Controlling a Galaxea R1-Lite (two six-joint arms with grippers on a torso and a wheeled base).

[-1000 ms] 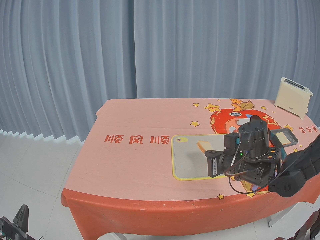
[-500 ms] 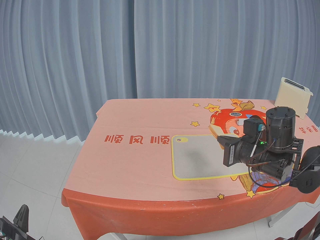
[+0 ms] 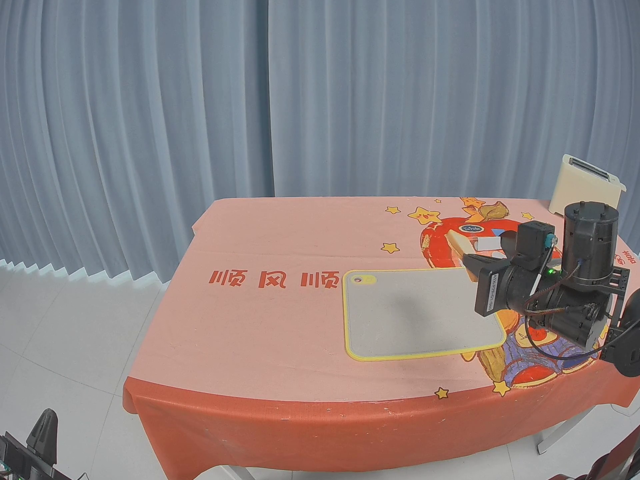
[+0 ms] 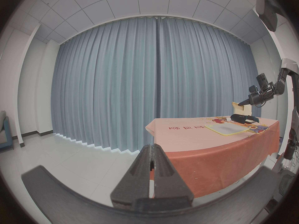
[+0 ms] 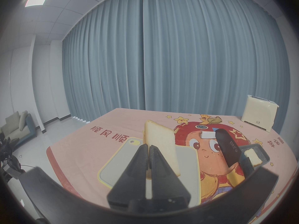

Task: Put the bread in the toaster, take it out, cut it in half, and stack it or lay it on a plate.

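Bread (image 5: 161, 139) upright, pinched in right gripper (image 5: 149, 150)

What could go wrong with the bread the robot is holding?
1. The right fingers pinch the bread only at its side edge, so it might bend or slip out.
2. The toaster stands at the far corner of the table, and its slot looks narrow. The slice could miss it or nudge the toaster toward the edge.
3. The knife lies on the toaster's side of the bread, so a low swing might hit it.
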